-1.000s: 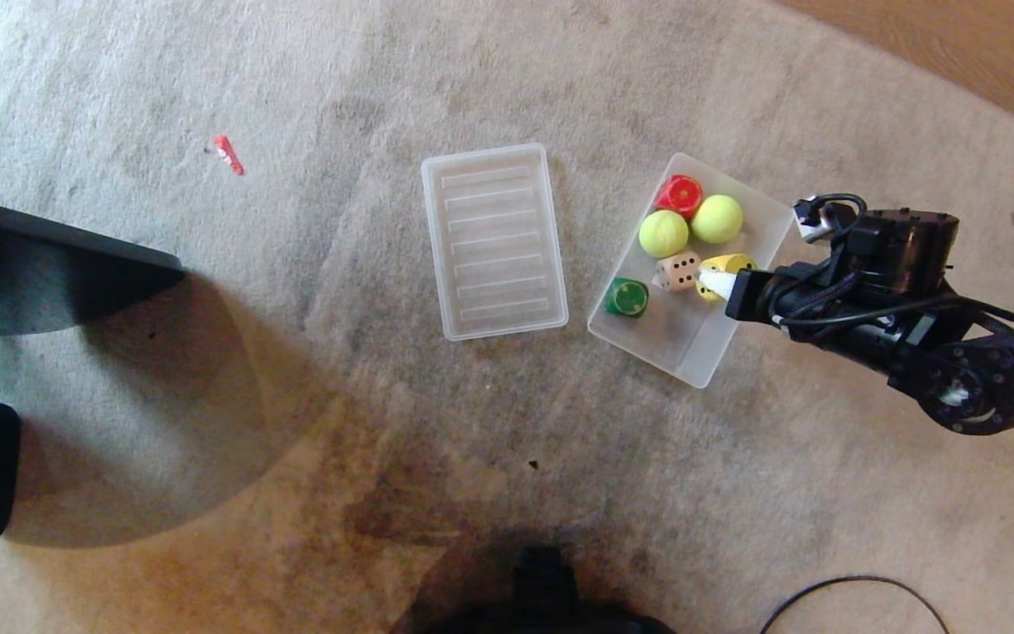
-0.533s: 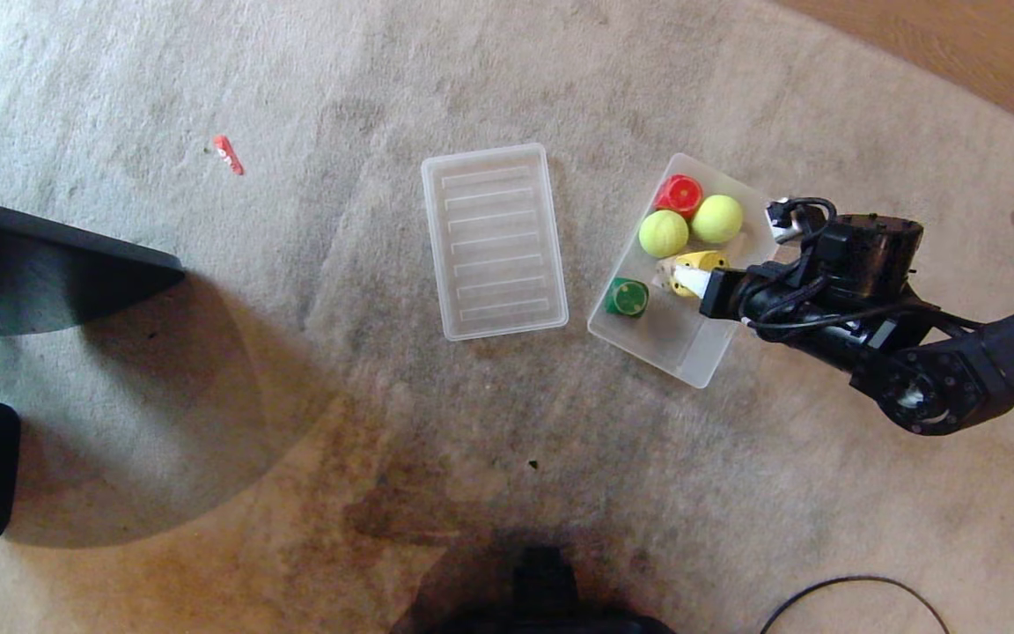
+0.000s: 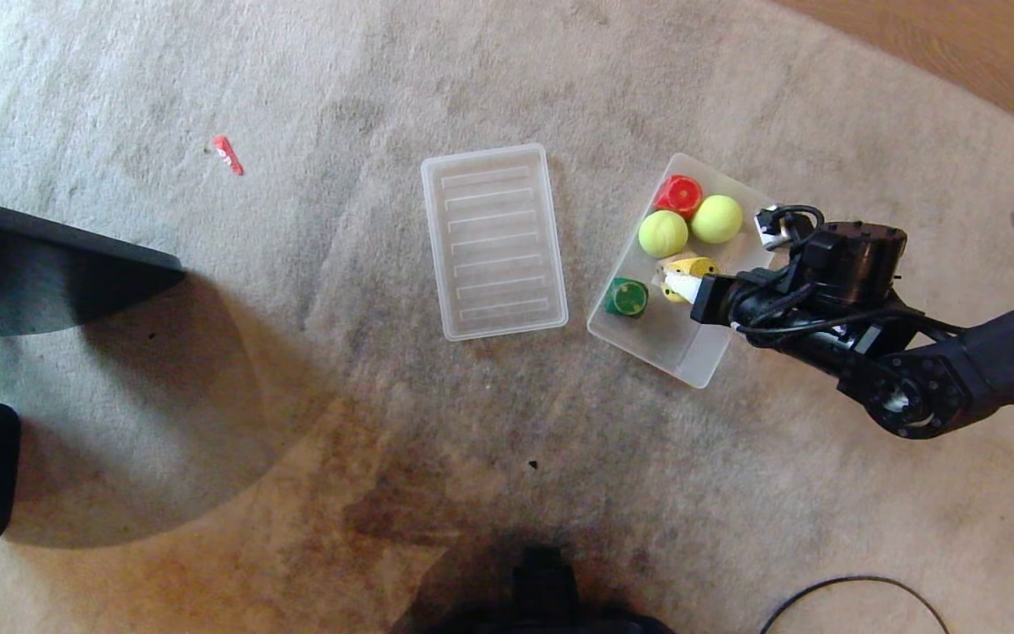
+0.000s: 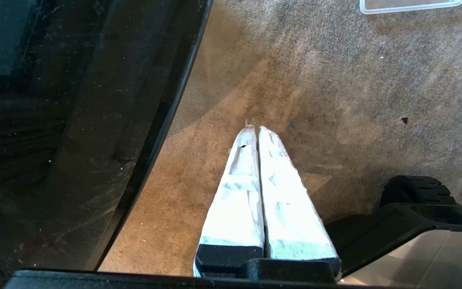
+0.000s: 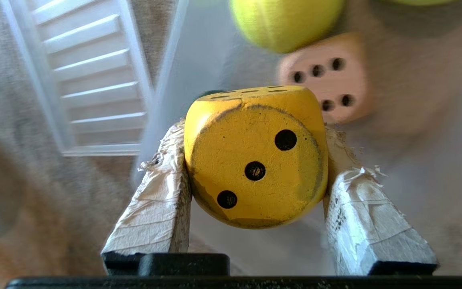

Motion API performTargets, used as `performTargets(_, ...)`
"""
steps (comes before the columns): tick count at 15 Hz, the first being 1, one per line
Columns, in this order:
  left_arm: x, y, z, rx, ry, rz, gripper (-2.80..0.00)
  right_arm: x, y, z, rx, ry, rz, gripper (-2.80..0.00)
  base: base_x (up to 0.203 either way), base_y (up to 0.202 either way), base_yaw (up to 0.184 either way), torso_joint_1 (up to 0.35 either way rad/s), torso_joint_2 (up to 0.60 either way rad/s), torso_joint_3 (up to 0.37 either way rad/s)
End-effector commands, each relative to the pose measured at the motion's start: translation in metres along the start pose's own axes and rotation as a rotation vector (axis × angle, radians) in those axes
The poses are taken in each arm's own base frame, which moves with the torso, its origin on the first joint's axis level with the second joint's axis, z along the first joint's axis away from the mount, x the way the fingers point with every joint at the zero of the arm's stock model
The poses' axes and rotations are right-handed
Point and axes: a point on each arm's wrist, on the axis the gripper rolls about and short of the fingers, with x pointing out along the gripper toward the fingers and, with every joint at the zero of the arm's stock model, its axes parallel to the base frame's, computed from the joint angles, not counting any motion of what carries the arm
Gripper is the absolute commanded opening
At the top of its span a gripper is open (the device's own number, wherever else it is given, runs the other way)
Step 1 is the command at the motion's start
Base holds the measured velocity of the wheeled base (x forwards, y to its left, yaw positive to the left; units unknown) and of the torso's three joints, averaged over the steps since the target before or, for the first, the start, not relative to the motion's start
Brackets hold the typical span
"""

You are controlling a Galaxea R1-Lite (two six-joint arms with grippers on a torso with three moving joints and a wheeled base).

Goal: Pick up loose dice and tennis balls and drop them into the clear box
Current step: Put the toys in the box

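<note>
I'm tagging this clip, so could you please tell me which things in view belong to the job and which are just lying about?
Job:
- yellow die, held in the right gripper over the clear box
- beige die
- two tennis balls

Lying about:
- ribbed lid
- red die
- green die
- red scrap

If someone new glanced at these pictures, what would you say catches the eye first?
Most striking is the yellow die, clamped between the white-wrapped fingers of the right gripper over the clear box. Next come the two tennis balls, bright beside a red die at the box's far end. The ribbed lid lies flat on the carpet to the box's left.
</note>
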Motion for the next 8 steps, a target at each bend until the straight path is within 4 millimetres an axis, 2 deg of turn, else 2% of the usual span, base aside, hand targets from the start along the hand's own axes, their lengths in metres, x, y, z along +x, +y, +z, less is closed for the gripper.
performTargets(1, 0.0000, 0.0000, 0.0000, 0.000, 0.000, 0.000, -2.80, 0.0016, 0.0010, -0.0019, 0.001, 0.003, 0.014, 0.00, 0.000, 0.000, 0.000, 0.000, 0.00, 0.000)
performTargets(6, 0.0000, 0.0000, 0.0000, -0.001, 0.000, 0.000, -2.80, 0.0013, 0.0014, -0.0014, 0.001, 0.003, 0.017, 0.00, 0.000, 0.000, 0.000, 0.000, 0.00, 0.000)
performTargets(8, 0.0000, 0.0000, 0.0000, -0.001, 0.000, 0.000, -2.80, -0.0056, 0.0031, 0.0045, -0.001, -0.002, 0.018, 0.00, 0.000, 0.000, 0.000, 0.000, 0.00, 0.000)
